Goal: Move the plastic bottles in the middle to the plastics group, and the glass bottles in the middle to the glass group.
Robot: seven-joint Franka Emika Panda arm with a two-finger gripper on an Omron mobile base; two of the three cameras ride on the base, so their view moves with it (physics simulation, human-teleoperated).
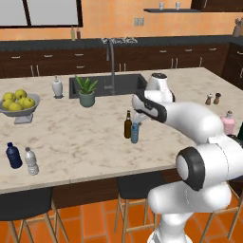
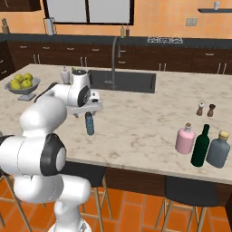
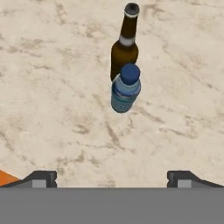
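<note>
The gripper [image 3: 112, 177] hangs above the tabletop [image 1: 85, 137] with its jaws spread wide and nothing between them. It looks down on the two bottles left at the centre: the teal bottle [image 3: 125, 89] and the brown bottle [image 3: 124, 46], both upright and just beside each other, the teal one nearer the camera. The teal bottle sits roughly on the gripper's centreline, which suggests it is the next pick; this is a judgement only.

The plastics group stands at the left end, near the tabletop edge: navy bottle [image 1: 14, 155] and clear bottle [image 1: 31, 161], side by side, well apart from the centre pair. The glass group stands at the right end: green bottle [image 2: 200, 146], with the pink bottle [image 2: 185, 138] close on its left and a grey-blue bottle [image 2: 218, 150] on its right. The pink bottle appears already sorted.

Risk: the brown bottle stands close behind the teal one, so a descent may knock it.
</note>
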